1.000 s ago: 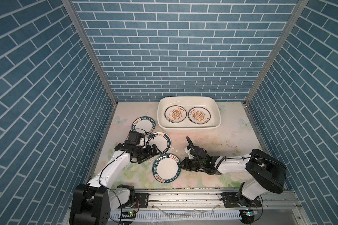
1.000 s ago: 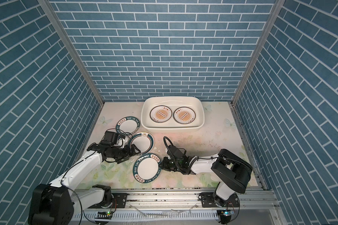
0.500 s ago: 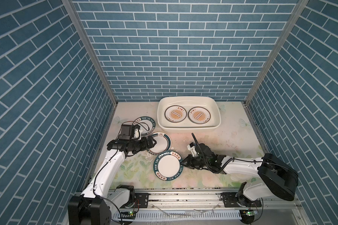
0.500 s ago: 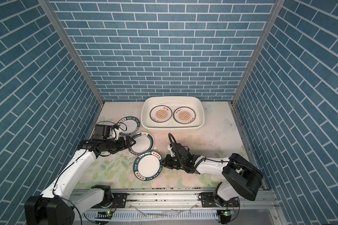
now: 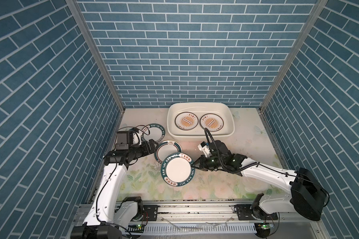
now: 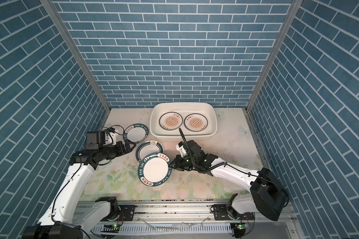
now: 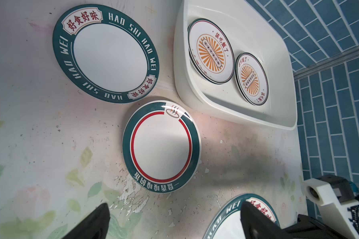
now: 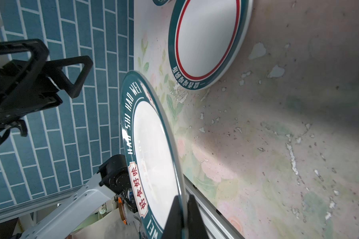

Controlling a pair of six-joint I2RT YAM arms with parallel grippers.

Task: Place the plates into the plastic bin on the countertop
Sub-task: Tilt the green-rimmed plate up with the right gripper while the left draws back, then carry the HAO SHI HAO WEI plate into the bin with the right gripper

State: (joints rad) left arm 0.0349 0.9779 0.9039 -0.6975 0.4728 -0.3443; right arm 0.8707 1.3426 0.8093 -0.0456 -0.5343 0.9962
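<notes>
My right gripper [image 5: 195,164] [image 8: 182,198] is shut on the rim of a teal-rimmed lettered plate [image 5: 177,169] [image 6: 154,171] [image 8: 151,149], holding it tilted above the countertop [image 5: 247,144]. A teal plate with a red ring [image 5: 167,150] [image 7: 161,145] lies flat just behind it. Another lettered plate [image 5: 153,135] [image 7: 106,55] lies at the back left. My left gripper [image 5: 150,144] [image 7: 174,209] hangs open and empty beside the red-ringed plate. The plastic bin [image 5: 201,138] holds two orange sunburst plates [image 5: 186,124] [image 5: 211,124] side by side.
Blue brick walls close in the left, back and right sides. A metal rail [image 5: 195,207] runs along the front edge. The bin stands against the back wall, right of centre. Cables loop over the back-left plate.
My right gripper has raised the lettered plate a little and carried it slightly toward the back. My left gripper has pulled away to the back left.
</notes>
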